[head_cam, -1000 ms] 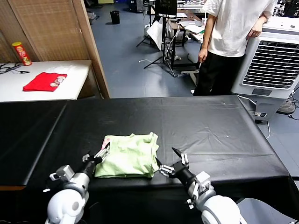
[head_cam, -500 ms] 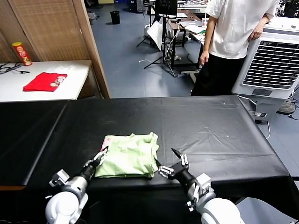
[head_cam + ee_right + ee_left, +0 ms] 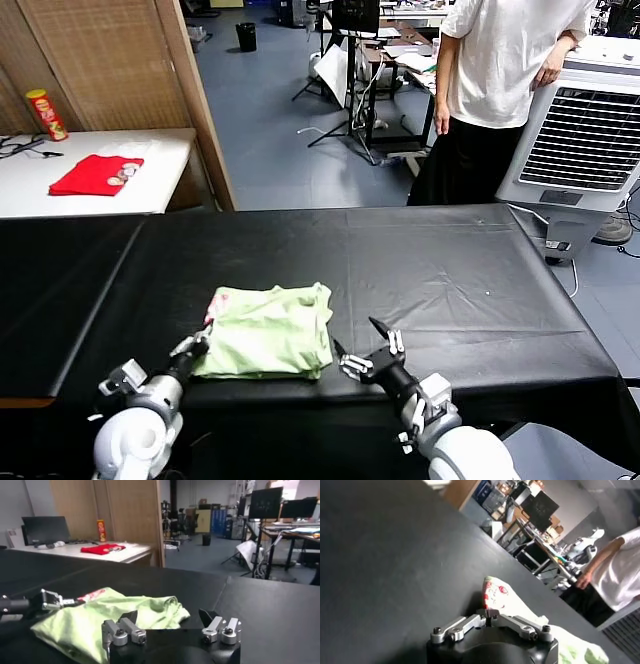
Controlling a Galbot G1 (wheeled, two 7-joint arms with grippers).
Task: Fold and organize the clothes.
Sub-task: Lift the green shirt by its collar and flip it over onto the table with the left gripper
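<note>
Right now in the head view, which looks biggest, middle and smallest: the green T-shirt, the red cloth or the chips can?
1. Green T-shirt, biggest, though nearest the camera.
2. Red cloth.
3. Chips can, smallest.

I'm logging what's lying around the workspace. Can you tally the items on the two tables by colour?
Green: 1, the folded T-shirt on the black table
Red: 2, the folded cloth and the snack can on the white side table
Black: at least 2, the monitor and the cables on the white side table
Total: at least 5
</note>
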